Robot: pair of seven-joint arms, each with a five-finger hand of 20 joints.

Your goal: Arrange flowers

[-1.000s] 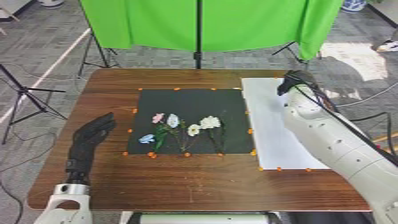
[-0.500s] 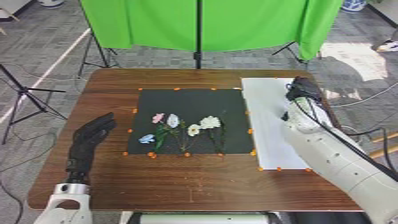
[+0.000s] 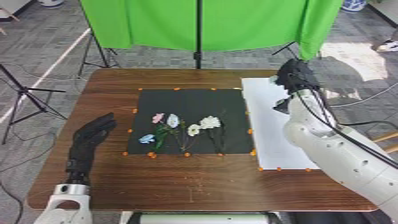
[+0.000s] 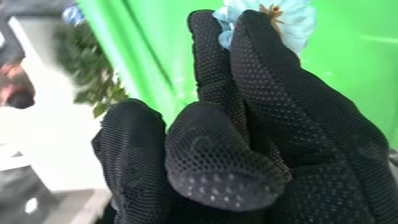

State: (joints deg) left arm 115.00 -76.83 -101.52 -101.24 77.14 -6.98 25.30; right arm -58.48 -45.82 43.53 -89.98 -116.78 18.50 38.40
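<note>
In the head view my right hand (image 3: 297, 75) is above the far right corner of the white board (image 3: 268, 120). In the right wrist view, this hand (image 4: 218, 172) has its thumb folded in against its fingers, and a light blue flower (image 4: 302, 22) shows at the fingertips, partly behind them. Several flowers lie on the black mat (image 3: 191, 100): a pink one (image 3: 157, 118), a pale lilac one (image 3: 172, 120), a blue one (image 3: 147, 138), a small white one (image 3: 194, 130) and a larger white one (image 3: 210, 122). My left hand (image 3: 89, 136) is held open left of the mat.
The brown wooden table (image 3: 195, 185) carries the mat and board, with orange marks along their edges. A green backdrop (image 3: 151, 25) hangs beyond its far edge, with black stand legs (image 3: 197, 60) behind the table.
After drawing slightly nearer and right, my right hand has risen, and its forearm has swung. The left hand and the flowers on the mat have stayed put.
</note>
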